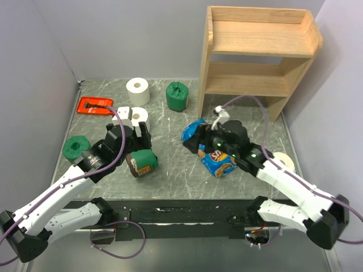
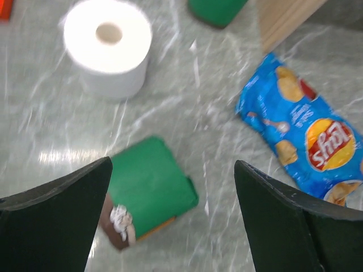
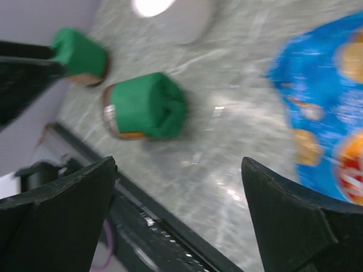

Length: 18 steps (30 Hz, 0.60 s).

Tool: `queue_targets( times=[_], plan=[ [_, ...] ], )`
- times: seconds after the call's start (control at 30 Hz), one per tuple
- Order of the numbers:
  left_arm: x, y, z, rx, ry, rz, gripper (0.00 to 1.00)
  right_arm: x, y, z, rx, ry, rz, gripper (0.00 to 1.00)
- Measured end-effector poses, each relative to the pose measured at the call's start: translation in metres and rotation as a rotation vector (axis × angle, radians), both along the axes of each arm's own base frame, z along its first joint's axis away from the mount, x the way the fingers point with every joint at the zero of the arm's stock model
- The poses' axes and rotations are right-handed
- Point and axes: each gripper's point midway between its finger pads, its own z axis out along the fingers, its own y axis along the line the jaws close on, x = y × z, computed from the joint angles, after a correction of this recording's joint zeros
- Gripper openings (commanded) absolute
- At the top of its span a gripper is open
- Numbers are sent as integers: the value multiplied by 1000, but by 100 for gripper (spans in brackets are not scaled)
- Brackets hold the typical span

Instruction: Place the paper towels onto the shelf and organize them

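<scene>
The wooden two-tier shelf stands at the back right with nothing on it. White rolls stand at the back, behind my left gripper and beside my right arm. Green rolls stand at the back and at the left. A third green roll lies on its side. My left gripper is open and empty above that fallen roll. My right gripper is open and empty over the blue chip bag; the fallen roll lies ahead of it.
The blue chip bag lies mid-table under my right gripper and also shows in the left wrist view. A red flat tool lies at the back left. Grey walls close both sides. The black front rail runs along the near edge.
</scene>
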Motion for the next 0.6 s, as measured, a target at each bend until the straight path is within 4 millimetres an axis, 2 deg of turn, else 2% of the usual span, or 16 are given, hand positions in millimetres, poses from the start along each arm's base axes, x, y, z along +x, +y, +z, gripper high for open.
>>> queue_targets(
  times=[0.13, 0.23, 0.4, 0.5, 0.6],
  plan=[
    [-13, 17, -21, -16, 96, 66, 74, 5, 44, -12, 94, 43, 139, 86],
    [-21, 28, -36, -52, 154, 103, 64, 13, 73, -24, 130, 87, 224, 84],
    [-18, 46, -72, -104, 286, 175, 62, 30, 122, -42, 209, 161, 357, 78],
    [-17, 55, -98, -125, 383, 207, 61, 38, 144, -54, 259, 204, 409, 77],
    [-15, 57, -108, -136, 429, 214, 61, 43, 160, -72, 299, 259, 449, 77]
  ],
)
